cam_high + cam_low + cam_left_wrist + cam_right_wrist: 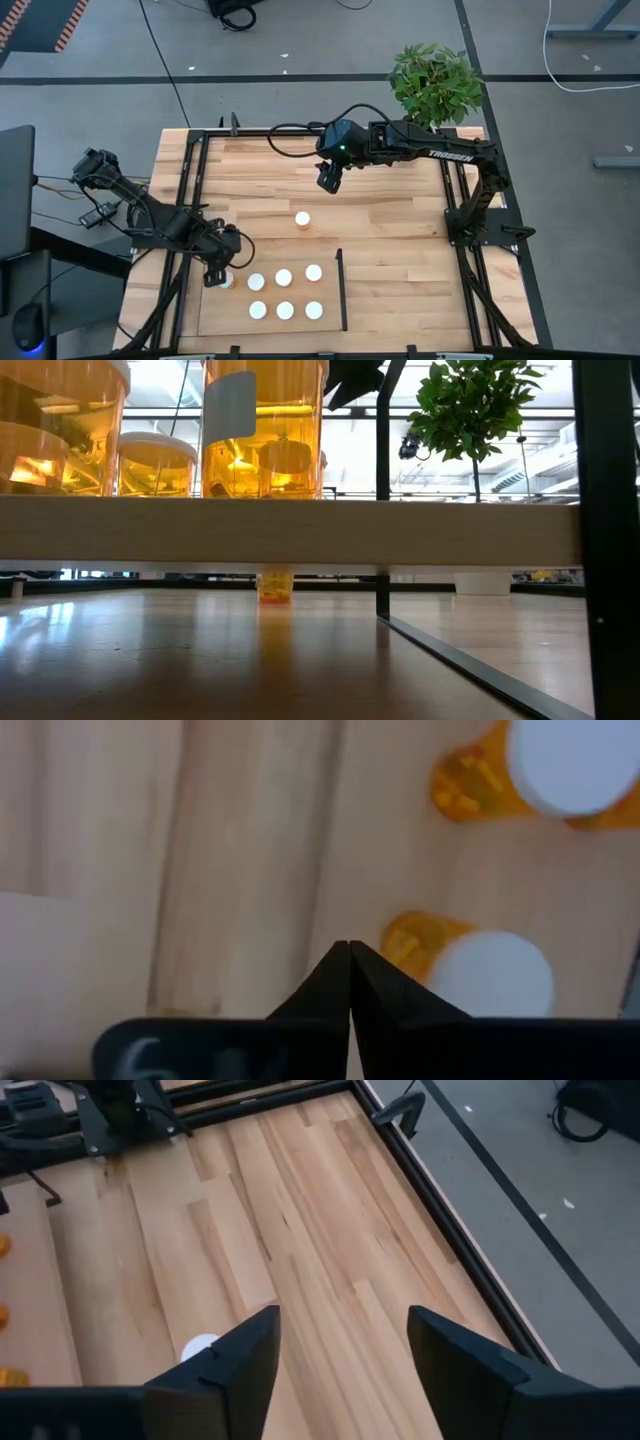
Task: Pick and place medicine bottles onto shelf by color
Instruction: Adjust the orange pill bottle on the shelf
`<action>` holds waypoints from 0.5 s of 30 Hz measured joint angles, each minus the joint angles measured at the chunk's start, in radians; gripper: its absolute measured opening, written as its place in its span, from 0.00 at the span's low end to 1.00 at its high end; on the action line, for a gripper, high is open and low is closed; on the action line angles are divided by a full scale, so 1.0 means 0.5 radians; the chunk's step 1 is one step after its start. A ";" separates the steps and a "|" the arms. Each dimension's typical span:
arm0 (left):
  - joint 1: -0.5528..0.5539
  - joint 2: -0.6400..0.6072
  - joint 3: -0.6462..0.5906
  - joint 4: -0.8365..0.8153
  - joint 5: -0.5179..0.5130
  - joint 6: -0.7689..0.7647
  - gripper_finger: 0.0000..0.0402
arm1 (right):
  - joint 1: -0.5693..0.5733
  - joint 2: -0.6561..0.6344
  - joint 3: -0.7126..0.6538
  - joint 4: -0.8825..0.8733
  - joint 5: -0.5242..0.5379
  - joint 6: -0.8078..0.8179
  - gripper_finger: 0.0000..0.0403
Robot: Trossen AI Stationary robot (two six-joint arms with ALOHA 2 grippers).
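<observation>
Left gripper (222, 279) jaws pressed shut, empty, at the shelf (330, 322) edge beside rowed bottles (285, 294), likely just freed from setting one down; right gripper (329, 179) jaws apart, empty, hovering over the bench toward the lone bottle (302, 219).

A leafy potted plant (436, 82) stands beside the table (400, 230).
</observation>
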 joint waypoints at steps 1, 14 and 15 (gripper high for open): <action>-0.008 0.000 0.000 0.005 0.025 0.004 0.02 | 0.002 0.000 0.000 -0.003 0.000 0.000 0.54; -0.172 0.000 0.000 0.104 0.072 -0.198 0.02 | 0.001 0.000 0.000 -0.026 -0.001 -0.001 0.42; -0.183 0.000 0.000 0.116 0.072 -0.204 0.02 | 0.001 0.000 0.000 -0.026 -0.001 -0.007 0.42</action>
